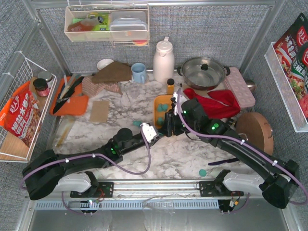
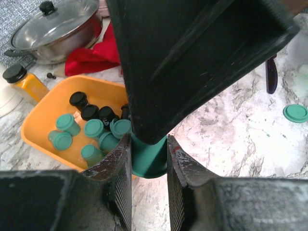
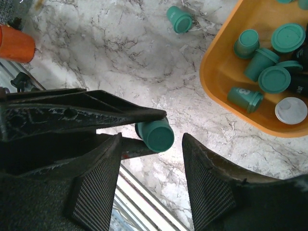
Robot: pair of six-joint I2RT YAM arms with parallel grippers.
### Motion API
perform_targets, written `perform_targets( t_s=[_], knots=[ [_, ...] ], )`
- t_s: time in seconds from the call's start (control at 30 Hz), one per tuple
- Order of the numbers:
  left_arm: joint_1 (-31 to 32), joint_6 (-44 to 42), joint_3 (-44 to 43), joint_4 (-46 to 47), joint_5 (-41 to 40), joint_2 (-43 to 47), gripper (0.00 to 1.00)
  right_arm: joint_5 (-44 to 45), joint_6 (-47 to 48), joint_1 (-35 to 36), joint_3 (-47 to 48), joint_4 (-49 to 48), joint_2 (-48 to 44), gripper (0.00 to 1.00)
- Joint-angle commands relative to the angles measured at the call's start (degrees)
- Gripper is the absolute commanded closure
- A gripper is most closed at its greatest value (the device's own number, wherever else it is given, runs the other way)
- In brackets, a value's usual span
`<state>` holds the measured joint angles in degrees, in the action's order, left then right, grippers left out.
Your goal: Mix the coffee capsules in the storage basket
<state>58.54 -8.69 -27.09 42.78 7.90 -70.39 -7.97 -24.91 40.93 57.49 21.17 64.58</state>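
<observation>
The left jaws [image 2: 148,150] are pinching a teal capsule [image 2: 149,162] by its body. The right jaws [image 3: 151,144] are standing spread on either side of that capsule, with a gap showing at each pad, so they are not gripping it yet. The two grippers are meeting nose to nose above the desk [image 2: 231,134], just outside the rim of the basket [image 2: 41,120].

Inside the basket, the other capsules [image 2: 94,129] are lying in a loose heap. The teal ones are bunching at one side and the black ones are sitting together behind them. A few strays [image 3: 179,19] are lying on the marble outside it, well apart from one another.

The step in hand is looking like a hand-over of one stray capsule from left to right, on its way into the basket. The next move is likely calling for the right jaws to come together squarely on the capsule's free end before the left jaws let go. The capsule is small and smooth, so an early release or an off-centre squeeze could be sending it down onto the desk. After that, the right arm would be needing only a short carry over the rim.
</observation>
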Motion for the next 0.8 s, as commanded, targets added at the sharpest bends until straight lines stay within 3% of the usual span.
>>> perform_targets(
  t_s=[0.0, 0.4, 0.5, 0.67, 0.7, 0.77],
  knots=[
    [0.81, -1.07, -0.59, 3.51, 0.36, 0.31, 0.78, -0.30, -0.71, 0.20, -0.01, -1.90, 0.24, 0.44],
    [1.92, -1.42, -1.01, 4.43, -0.43, 1.31, 0.77, -0.34, -2.12, 0.21, -2.63, -2.73, 0.19, 0.54],
    [2.01, -1.50, -1.21, 4.41, -0.63, 0.86, 0.74, -0.30, -2.46, 0.21, -2.74, -3.08, 0.07, 0.66],
    [2.06, -1.23, -1.30, 3.93, -2.59, 0.61, 0.49, 0.59, -3.13, 0.27, -2.74, -3.27, -0.11, 0.91],
    [2.10, -1.10, -1.22, 3.59, -2.92, 0.77, 0.40, 1.11, -3.09, 0.21, -2.82, -3.24, -0.15, 0.93],
    [2.10, -0.95, -0.86, 3.28, -3.38, 1.29, 0.10, 2.72, -2.85, 0.25, -2.74, -2.96, -0.15, 0.97]
  ],
)
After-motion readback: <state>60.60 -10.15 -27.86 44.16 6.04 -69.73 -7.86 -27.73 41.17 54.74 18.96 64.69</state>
